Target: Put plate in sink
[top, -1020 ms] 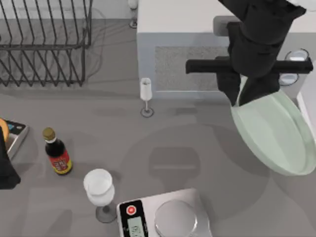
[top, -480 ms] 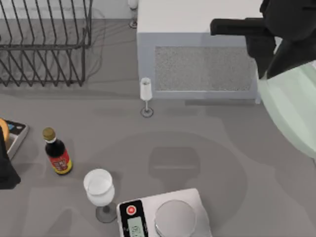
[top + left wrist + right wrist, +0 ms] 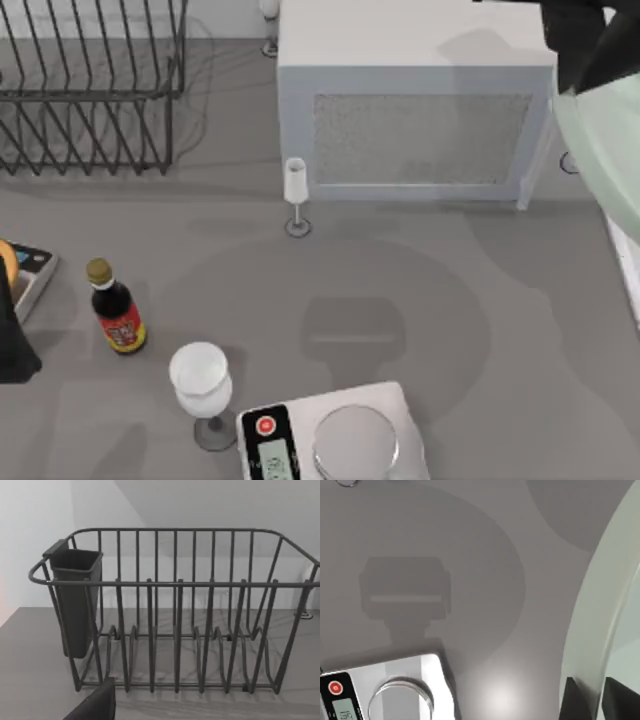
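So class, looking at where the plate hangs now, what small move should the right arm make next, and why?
Probably carry on rightward, then lower. The right gripper pinches the plate by its rim, held above the table's right edge, where the sink rim shows just below it.

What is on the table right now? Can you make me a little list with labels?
plate: pale green plate, held tilted at the table's right edge
right gripper: right gripper, jaws shut on the plate's rim
left arm: parked at the table's left edge
microwave: grey-white microwave, at the back
dish rack: dish rack, back left
glasses: tall narrow glass; wide wine glass
bottle: dark sauce bottle, left
scale: kitchen scale, front
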{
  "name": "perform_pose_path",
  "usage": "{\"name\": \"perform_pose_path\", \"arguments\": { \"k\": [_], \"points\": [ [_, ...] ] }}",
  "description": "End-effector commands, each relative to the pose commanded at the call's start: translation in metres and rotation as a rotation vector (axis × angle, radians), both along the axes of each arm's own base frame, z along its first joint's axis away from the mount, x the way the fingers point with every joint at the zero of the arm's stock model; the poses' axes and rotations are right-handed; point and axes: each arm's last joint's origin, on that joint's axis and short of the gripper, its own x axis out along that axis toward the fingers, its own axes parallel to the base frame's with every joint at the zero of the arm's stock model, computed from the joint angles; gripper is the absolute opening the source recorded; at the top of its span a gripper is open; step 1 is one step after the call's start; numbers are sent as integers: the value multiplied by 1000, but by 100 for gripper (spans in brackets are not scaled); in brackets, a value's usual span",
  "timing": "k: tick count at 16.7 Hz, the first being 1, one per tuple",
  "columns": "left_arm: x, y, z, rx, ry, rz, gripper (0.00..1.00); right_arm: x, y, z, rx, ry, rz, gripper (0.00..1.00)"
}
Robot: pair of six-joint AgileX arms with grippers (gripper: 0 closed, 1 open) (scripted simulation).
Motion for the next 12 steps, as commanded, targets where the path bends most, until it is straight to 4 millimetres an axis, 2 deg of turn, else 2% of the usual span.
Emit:
{"name": "perform_pose_path", "arguments": {
  "k": [3,5,7,9,12],
  "points": [
    [0,0,0,0,0,0,100,34,-30,8,-11,-80,-24,0],
    [0,0,0,0,0,0,100,71,-60,-5,-40,-100,-51,0],
    [0,0,0,0,0,0,100,113,-99,-36,-75,-69,-73,0],
    [0,0,0,0,0,0,100,148,-140,-79,-95,2,-76,0],
    [0,0,0,0,0,0,100,179,-181,-145,-83,131,-32,0]
  ]
}}
